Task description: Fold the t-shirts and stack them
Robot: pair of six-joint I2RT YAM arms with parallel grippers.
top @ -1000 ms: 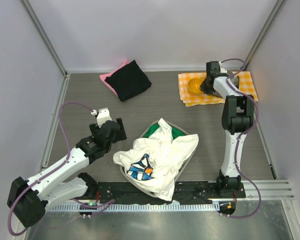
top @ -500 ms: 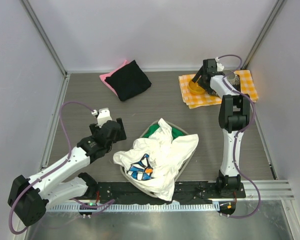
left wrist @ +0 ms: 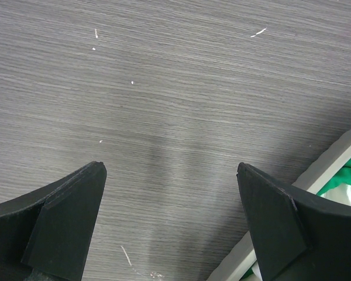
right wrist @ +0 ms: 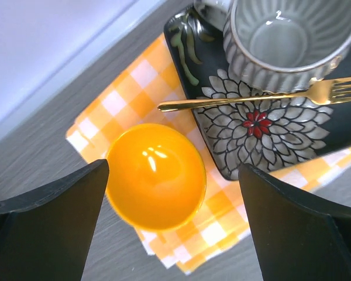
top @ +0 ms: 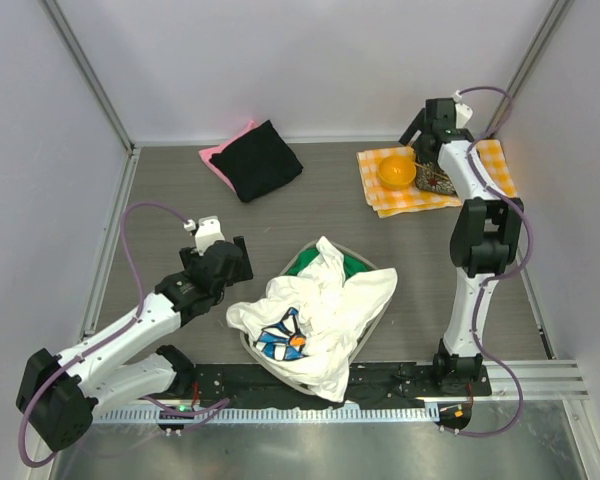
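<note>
A crumpled white t-shirt with a blue daisy print (top: 315,315) spills over a grey basket (top: 372,262) at the near middle. A green t-shirt (top: 305,262) lies under it in the basket. At the back left a folded black t-shirt (top: 263,160) rests on a pink one (top: 215,157). My left gripper (top: 242,262) hovers open over bare table just left of the basket; its wrist view shows the basket rim (left wrist: 316,175) and green cloth (left wrist: 345,175) beside the right finger. My right gripper (top: 427,140) stands open and empty above the checked cloth at the back right.
On the orange-and-white checked cloth (top: 435,185) sit an orange bowl (right wrist: 155,175), a dark floral plate (right wrist: 263,123), a grey ribbed cup (right wrist: 286,35) and a gold fork (right wrist: 251,99). Walls close the table at the back and both sides.
My right gripper has opened and risen away from the orange bowl, which now sits uncovered on the cloth. The left arm and the t-shirts have not moved.
</note>
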